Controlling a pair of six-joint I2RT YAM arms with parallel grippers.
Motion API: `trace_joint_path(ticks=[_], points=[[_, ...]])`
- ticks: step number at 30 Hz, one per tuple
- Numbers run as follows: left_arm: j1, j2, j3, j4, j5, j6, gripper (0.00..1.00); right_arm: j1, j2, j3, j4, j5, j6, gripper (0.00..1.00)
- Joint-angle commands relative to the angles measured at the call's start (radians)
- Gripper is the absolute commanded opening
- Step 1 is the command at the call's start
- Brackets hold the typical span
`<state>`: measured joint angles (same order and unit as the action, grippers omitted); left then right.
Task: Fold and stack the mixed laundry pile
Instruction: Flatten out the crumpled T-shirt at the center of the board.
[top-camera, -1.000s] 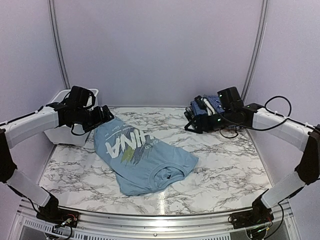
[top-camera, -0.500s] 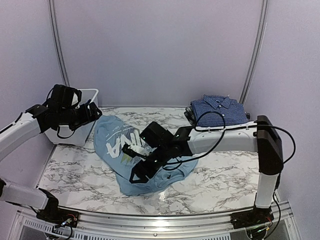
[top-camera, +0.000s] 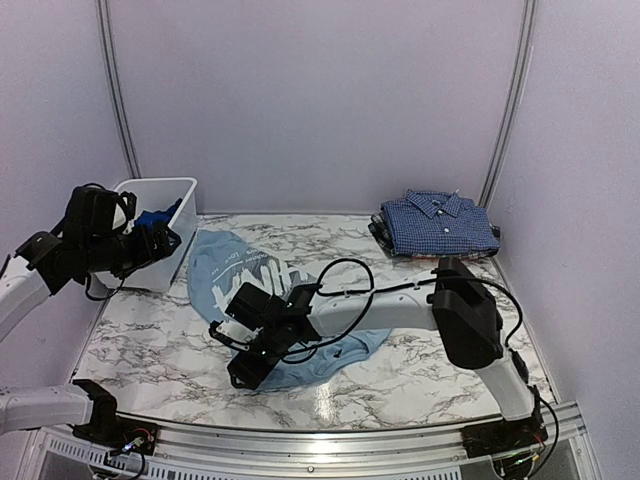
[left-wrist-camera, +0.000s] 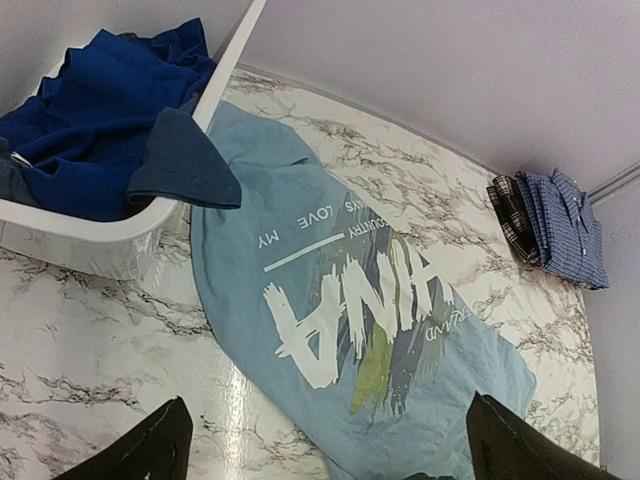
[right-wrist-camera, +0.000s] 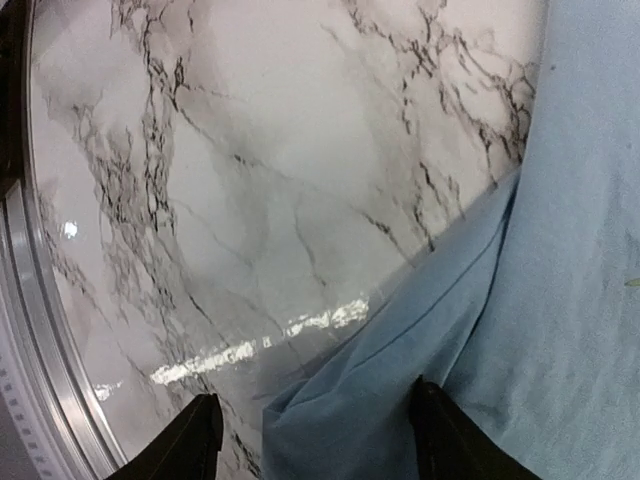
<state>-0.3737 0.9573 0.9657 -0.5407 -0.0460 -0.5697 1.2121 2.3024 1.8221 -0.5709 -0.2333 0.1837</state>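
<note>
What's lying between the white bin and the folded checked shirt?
The light blue T-shirt, then bare marble table, seen in the left wrist view.

Light blue T-shirt (top-camera: 213, 270) lies spread at the centre of the worktop (top-camera: 150, 335). Right pincer (top-camera: 243, 368) sits over its near-left edge. Left pincer (top-camera: 165, 243) hovers beside the white bin (top-camera: 172, 268) at far left, which contains a royal blue garment (top-camera: 160, 214). Navy check shirt (top-camera: 440, 222) lies folded at far right.

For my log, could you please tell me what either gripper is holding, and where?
Nothing: left gripper open, right gripper open over the T-shirt edge.
</note>
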Motion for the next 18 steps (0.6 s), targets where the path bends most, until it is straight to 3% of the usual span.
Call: trace_joint_path(ticks=[1,4,6,13,16,18], points=[[0.002,-0.062,-0.021,-0.037,0.024,-0.012,0.99,0.028,0.089,0.112,-0.134,0.129,-0.040,0.59],[0.004,-0.091,-0.031,-0.055,0.024,0.004,0.99,0.062,0.101,0.156,-0.248,0.187,-0.070,0.24],[0.003,-0.098,-0.025,-0.067,0.026,0.018,0.99,0.084,0.024,0.090,-0.246,0.174,-0.059,0.01],[0.001,-0.050,-0.023,-0.072,0.104,0.059,0.99,0.049,-0.525,-0.296,-0.172,-0.034,0.012,0.00],[-0.012,-0.013,-0.019,-0.060,0.126,0.105,0.99,-0.086,-0.707,-0.449,-0.117,-0.163,0.042,0.00],[-0.030,0.009,-0.024,-0.046,0.136,0.141,0.99,-0.271,-0.774,-0.561,-0.032,-0.269,0.051,0.00]])
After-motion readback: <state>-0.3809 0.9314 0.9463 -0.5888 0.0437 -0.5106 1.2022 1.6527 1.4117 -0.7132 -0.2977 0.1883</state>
